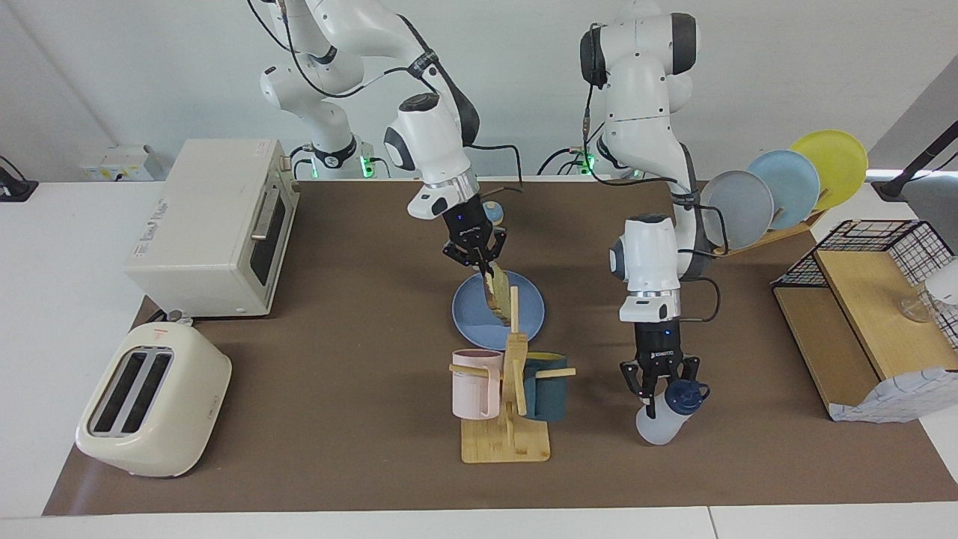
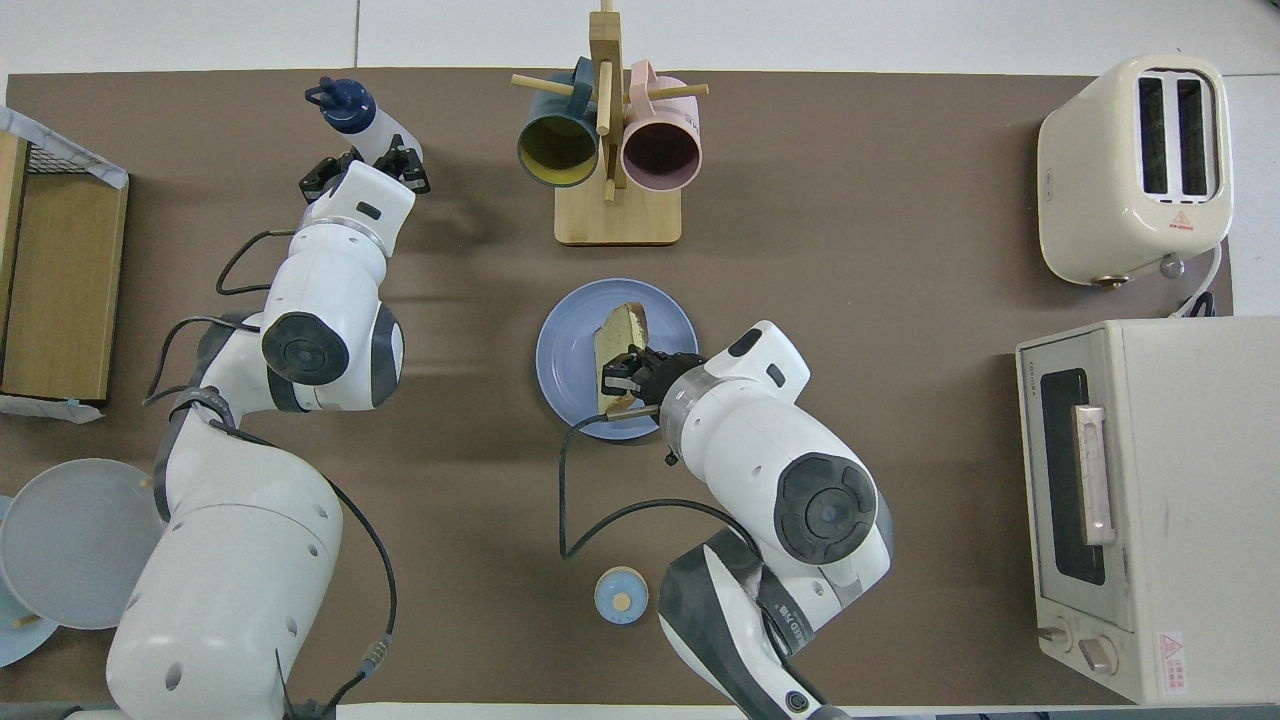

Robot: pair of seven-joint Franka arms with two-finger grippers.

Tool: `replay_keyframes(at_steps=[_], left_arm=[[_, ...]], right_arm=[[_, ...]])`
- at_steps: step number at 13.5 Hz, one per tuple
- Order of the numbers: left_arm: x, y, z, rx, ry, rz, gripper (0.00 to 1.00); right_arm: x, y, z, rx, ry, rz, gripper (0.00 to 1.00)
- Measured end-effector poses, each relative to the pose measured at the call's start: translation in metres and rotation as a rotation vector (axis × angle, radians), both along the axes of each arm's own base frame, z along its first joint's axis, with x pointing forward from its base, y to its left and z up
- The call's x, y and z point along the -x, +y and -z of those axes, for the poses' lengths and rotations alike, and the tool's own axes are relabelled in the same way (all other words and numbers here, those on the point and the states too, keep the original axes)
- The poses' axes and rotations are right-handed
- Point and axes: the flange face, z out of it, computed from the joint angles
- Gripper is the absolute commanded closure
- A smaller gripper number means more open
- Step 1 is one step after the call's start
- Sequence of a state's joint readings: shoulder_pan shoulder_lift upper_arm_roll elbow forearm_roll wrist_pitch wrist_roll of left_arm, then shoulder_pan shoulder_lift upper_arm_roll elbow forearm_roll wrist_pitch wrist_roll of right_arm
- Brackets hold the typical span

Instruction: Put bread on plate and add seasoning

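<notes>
Right gripper [image 1: 486, 271] clamps the bread [image 1: 498, 297] on edge over the plate [image 1: 468, 318]; released tilted, it could topple off. Left gripper [image 1: 658, 389], beside the mug rack [image 1: 513, 389], grips the seasoning bottle [image 1: 666, 419], leaning; it may slip.

We see the plate [image 1: 468, 318] mid-table, the bread [image 1: 497, 293] tilted over it. The mug rack [image 1: 507, 419] stands beside the plate, nearer the table's [image 1: 337, 419] edge away from the robots. The bottle [image 1: 664, 415] sits toward the left arm's end; toaster [image 1: 153, 410] and oven [image 1: 213, 228] toward the right arm's end.
</notes>
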State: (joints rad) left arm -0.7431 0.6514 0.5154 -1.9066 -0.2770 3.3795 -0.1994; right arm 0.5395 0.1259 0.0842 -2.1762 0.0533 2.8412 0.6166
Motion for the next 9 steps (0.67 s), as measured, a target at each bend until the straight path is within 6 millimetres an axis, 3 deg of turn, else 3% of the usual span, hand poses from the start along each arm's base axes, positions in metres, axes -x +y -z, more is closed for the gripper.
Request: replay_keyframes(at_steps=[3,4,5,7,9], left_arm=[[-0.003,0.003,-0.023,0.027,0.02,-0.012,1.0],[-0.003,0.004,-0.032,0.035,0.037,-0.013,1.0],[-0.004,0.006,-0.043,0.039,0.05,-0.009,1.0],[-0.003,0.008,-0.063,0.021,0.079,0.02,1.0],[0.0,0.013,-0.078,-0.017,0.108,0.064,1.0]], right_arm=[[-0.004,-0.007,0.001,0.004,0.002,0.011,1.0],[-0.005,-0.01,0.003,0.006,0.005,0.016,0.93],[-0.006,-0.013,0.005,0.009,0.009,0.02,0.72],[-0.005,-0.015,0.009,0.016,0.02,0.022,0.04],[-0.003,-0.017,0.01,0.021,0.026,0.022,0.0]])
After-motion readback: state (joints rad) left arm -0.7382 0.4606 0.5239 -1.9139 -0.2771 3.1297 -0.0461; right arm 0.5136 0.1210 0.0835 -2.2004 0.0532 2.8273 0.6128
